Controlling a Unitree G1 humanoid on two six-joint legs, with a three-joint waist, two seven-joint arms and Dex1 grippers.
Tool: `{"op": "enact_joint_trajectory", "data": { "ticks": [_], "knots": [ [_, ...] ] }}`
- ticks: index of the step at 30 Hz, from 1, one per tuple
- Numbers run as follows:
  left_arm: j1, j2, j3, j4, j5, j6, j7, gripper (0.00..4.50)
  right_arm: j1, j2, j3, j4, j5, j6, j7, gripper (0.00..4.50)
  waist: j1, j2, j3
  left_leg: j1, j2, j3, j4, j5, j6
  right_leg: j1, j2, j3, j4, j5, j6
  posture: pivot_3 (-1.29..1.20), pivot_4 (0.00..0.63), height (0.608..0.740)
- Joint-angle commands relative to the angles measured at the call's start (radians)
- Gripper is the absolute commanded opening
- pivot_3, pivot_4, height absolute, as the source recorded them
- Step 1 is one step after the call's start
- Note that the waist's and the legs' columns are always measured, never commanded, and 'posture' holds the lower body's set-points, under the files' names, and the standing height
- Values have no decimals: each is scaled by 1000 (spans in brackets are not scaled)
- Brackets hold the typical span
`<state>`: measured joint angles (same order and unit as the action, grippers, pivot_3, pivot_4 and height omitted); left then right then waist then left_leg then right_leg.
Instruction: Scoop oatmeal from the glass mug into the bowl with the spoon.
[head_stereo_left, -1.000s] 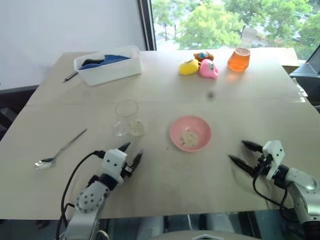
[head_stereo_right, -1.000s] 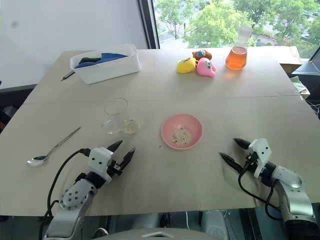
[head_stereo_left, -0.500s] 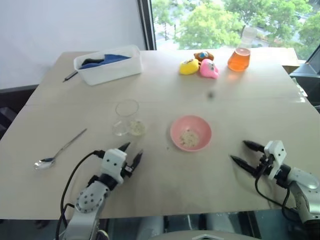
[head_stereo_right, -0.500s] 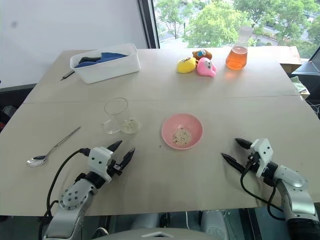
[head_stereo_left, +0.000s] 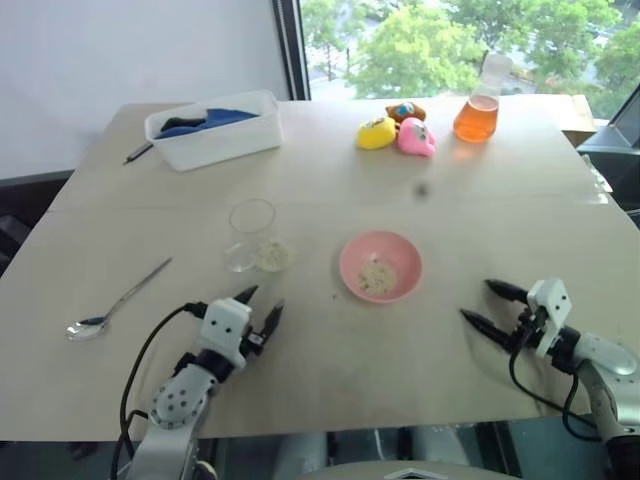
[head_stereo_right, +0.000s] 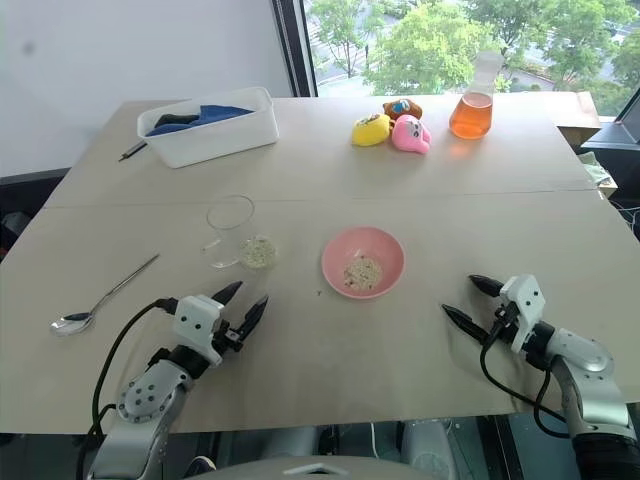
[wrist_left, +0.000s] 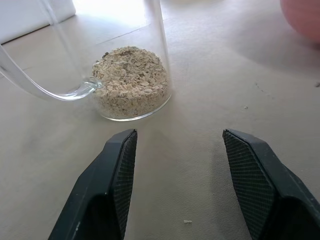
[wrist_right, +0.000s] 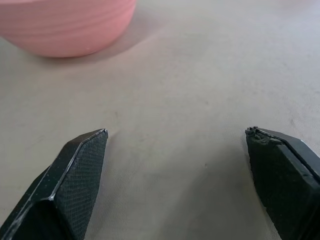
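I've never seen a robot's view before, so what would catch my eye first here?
Probably the pink bowl at the table's middle, some oatmeal in it, with the glass mug just left of it. Two open black grippers flank them, left gripper and right gripper, and a silver spoon lies far left.

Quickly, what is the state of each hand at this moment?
Left hand: open, holding nothing, above the table near the glass mug.
Right hand: open, holding nothing, to the right of the bowl.
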<state>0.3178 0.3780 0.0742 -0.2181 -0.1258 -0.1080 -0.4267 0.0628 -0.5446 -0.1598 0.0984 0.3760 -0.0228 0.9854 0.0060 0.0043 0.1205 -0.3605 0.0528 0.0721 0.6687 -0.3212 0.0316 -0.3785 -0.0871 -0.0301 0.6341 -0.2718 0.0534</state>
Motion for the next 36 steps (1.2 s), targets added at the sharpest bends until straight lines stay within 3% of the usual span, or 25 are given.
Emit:
{"op": "enact_joint_trajectory", "data": {
  "ticks": [1, 8, 15, 20, 27, 36],
  "knots": [
    [32, 35, 105, 24, -84, -21, -45, 2830, 23, -36, 13, -103, 39, 44, 48, 4467, -1, -1, 3, -1, 0, 0, 0, 0, 0, -1, 0, 0, 0, 0, 0, 0, 150, 740],
    [65, 172, 289, 68, -234, -15, -207, 2830, 70, -187, 0, -488, 245, 299, 116, 4467, -1, -4, 18, -7, 1, -1, 0, 0, 0, -6, -1, -2, 1, 0, 0, 0, 150, 740],
    [-53, 308, 423, 277, -270, -38, -303, 2830, -42, -278, 33, -735, 414, 496, 62, 4467, 8, -11, 22, -14, 1, -4, 3, 0, -1, -11, 0, -7, 1, 2, 3, 0, 150, 740],
    [-170, 441, 421, 469, -227, -39, -383, 2830, -135, -247, 91, -766, 426, 540, 14, 4467, 8, -16, 24, -21, -5, -6, 6, 3, -5, -16, 1, -8, 3, 2, 4, 0, 150, 740],
    [-259, 583, 424, 665, -220, -3, -488, 2830, -116, -239, 110, -746, 378, 510, 28, 4467, 6, -23, 28, -23, -7, -3, 6, 3, -5, -17, 0, -9, 3, 2, 4, 0, 150, 740],
    [-389, 669, 344, 953, -150, 28, -590, 2830, -102, -226, 99, -755, 382, 507, 12, 4467, 8, -23, 29, -22, -5, -1, 11, 3, -5, -17, 1, -9, 9, 2, 5, 0, 150, 740]
  ]
}}
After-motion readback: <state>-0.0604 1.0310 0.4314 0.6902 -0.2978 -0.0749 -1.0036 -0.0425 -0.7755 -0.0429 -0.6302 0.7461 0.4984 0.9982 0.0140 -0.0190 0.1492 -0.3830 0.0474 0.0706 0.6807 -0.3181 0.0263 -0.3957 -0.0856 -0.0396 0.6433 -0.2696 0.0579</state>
